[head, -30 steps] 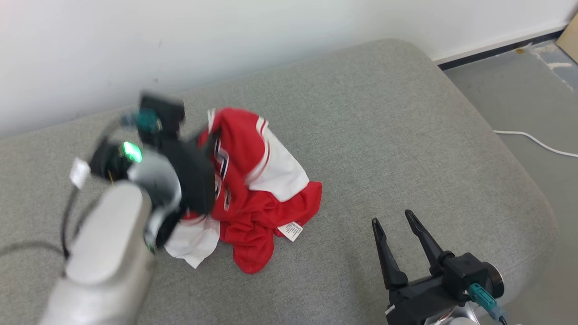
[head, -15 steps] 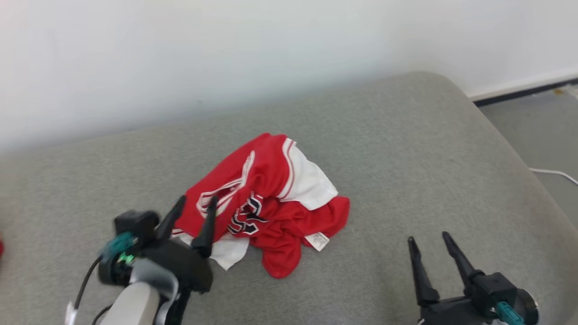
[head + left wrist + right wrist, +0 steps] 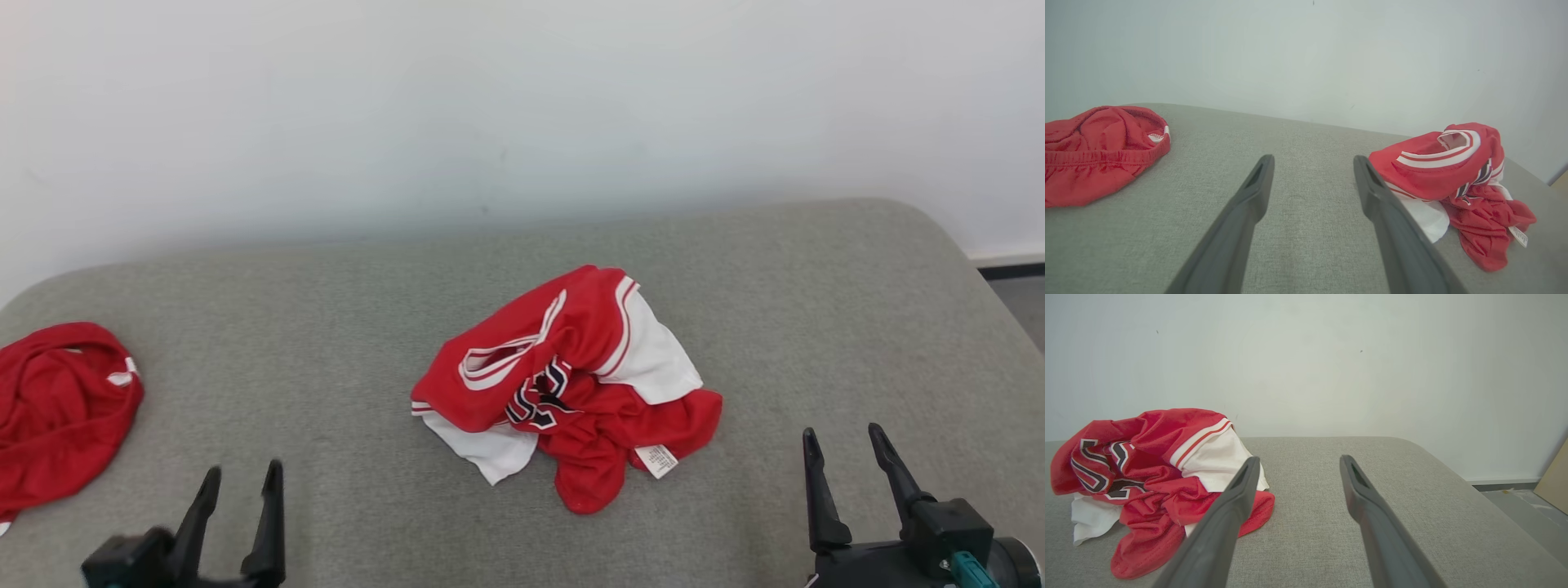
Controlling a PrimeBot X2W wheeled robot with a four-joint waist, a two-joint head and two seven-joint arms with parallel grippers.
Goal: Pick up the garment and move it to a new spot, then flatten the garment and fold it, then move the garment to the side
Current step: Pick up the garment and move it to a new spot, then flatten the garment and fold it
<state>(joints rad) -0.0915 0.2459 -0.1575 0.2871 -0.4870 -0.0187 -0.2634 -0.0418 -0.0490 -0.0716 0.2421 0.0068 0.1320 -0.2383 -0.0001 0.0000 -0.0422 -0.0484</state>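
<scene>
Garment (image 3: 571,384) lies crumpled mid-cushion (image 3: 326,327). Left gripper (image 3: 245,469) and right gripper (image 3: 842,430) at near edge, fingers spread, both apart from the fabric.

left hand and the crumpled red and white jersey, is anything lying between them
Nothing. In the head view bare grey cushion runs from the left hand to the jersey; the second red garment sits on the hand's other side.

A domestic-looking room: grey upholstered seat (image 3: 326,327) against a white wall (image 3: 490,106).
</scene>
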